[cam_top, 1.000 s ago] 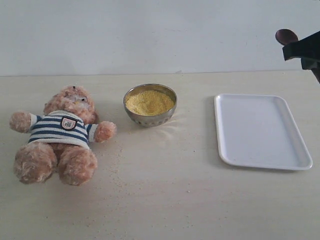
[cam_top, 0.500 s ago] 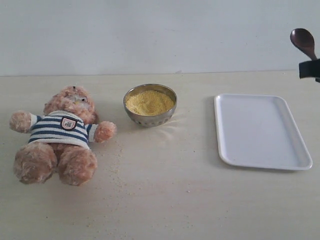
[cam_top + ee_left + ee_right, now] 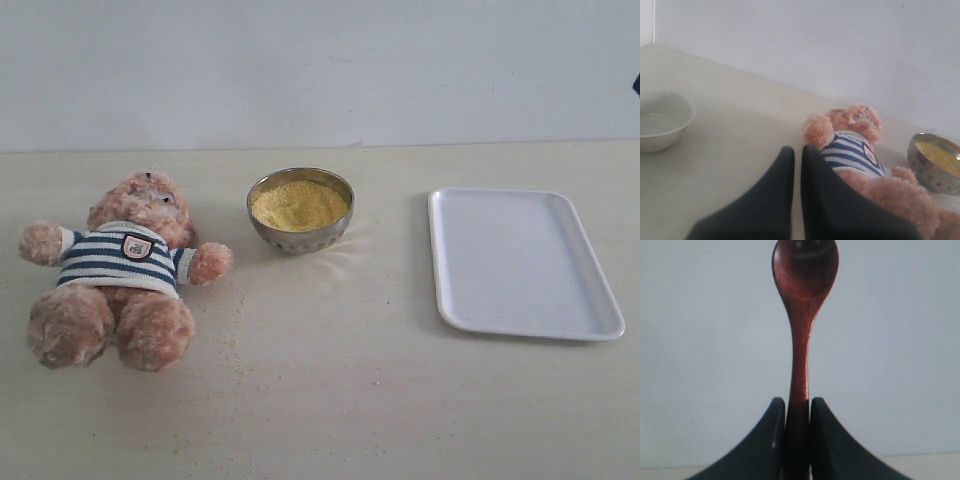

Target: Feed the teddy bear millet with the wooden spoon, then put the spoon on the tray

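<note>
The teddy bear (image 3: 115, 270) lies on its back at the table's left, also seen in the left wrist view (image 3: 850, 145). The millet (image 3: 299, 204) fills a steel bowl (image 3: 300, 232) mid-table; that bowl (image 3: 935, 167) shows past the bear. The white tray (image 3: 520, 262) lies empty on the right. My right gripper (image 3: 797, 402) is shut on the handle of the wooden spoon (image 3: 802, 315), whose empty bowl points up against the wall; both are out of the exterior view except a dark sliver at the right edge. My left gripper (image 3: 796, 151) is shut, empty, beside the bear.
Stray millet grains (image 3: 232, 335) are scattered on the table in front of the bear. A white empty bowl (image 3: 662, 120) stands at the far left, seen only in the left wrist view. A pale wall backs the table.
My right gripper with the spoon has moved up and to the right, leaving the exterior view almost entirely. Bear, bowl and tray have not moved.
</note>
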Motion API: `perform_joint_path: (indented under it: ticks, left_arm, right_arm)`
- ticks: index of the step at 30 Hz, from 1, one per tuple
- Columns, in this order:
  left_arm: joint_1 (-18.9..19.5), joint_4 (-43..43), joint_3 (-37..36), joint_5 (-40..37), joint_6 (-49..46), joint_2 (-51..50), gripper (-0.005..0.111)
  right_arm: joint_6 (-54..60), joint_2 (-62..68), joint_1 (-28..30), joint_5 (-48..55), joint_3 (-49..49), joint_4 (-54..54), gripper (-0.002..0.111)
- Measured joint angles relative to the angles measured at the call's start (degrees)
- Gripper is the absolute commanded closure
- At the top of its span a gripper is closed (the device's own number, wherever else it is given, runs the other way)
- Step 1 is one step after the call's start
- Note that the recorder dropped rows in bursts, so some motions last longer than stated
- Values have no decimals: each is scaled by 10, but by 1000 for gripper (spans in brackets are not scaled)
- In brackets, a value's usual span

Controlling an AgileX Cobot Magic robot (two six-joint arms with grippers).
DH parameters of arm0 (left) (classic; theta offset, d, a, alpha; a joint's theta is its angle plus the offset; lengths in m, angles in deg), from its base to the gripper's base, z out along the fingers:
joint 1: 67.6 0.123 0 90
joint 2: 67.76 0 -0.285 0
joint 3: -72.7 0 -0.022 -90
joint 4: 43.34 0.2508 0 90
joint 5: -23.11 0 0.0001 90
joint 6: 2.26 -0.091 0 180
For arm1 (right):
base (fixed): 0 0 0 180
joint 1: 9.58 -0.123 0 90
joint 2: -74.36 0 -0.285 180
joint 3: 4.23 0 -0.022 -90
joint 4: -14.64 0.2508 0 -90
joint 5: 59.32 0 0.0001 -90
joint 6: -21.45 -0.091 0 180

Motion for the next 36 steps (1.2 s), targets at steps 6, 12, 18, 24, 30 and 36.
perform_joint_path:
  ticks: [6,12,18,24,30,36]
  left_arm:
    - [0,0,0,0,0,0,102]
    - [0,0,0,0,0,0,102]
    - [0,0,0,0,0,0,102]
    - [0,0,0,0,0,0,102]
    - [0,0,0,-1,0,0,102]
    - [0,0,0,-32,0,0,102]
  right_arm:
    - [33,120,0,238,106,0,109]
    - [52,280,0,559,277,0,109]
    - [81,378,-5,645,316,0,109]
    - [94,395,-17,652,326,10,109]
    - [94,400,-17,651,333,11,109]
    - [94,422,-17,655,333,11,109]
